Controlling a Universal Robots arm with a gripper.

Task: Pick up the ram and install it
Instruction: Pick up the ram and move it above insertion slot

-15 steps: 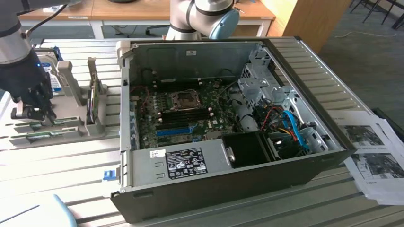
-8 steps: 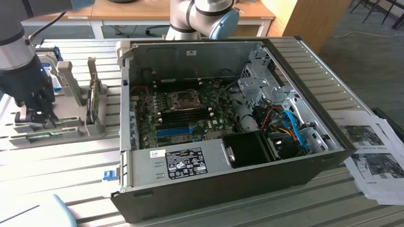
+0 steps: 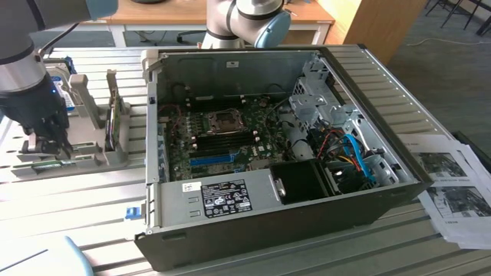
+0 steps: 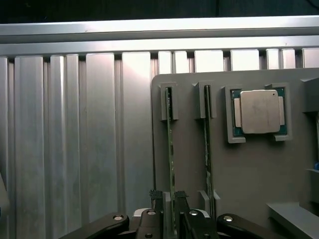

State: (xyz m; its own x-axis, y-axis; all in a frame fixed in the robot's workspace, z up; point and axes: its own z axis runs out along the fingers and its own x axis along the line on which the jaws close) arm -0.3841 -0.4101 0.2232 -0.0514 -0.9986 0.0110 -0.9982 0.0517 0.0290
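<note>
I am looking over a ribbed metal table that is carrying everything else. An open computer case is lying on its side in the middle of it, with its motherboard facing up. The arm is reaching down at the exterior view's left, well apart from the case. Loose printed papers are lying at the exterior view's right, near the case. Under the arm a grey holder is sitting on the table, to the left of the case.

Through the wrist camera I am seeing the ram standing on its edge in a slot of that holder, a thin green stick well apart from the motherboard. A second stick is standing in the next slot beside it, and past that a square processor is resting in its own recess.

The gripper is hanging at one end of the ram. Its jaws are standing nearly closed and gripping nothing, with the fingertips straddling the stick, one on each side. I cannot tell whether either one is touching it.
</note>
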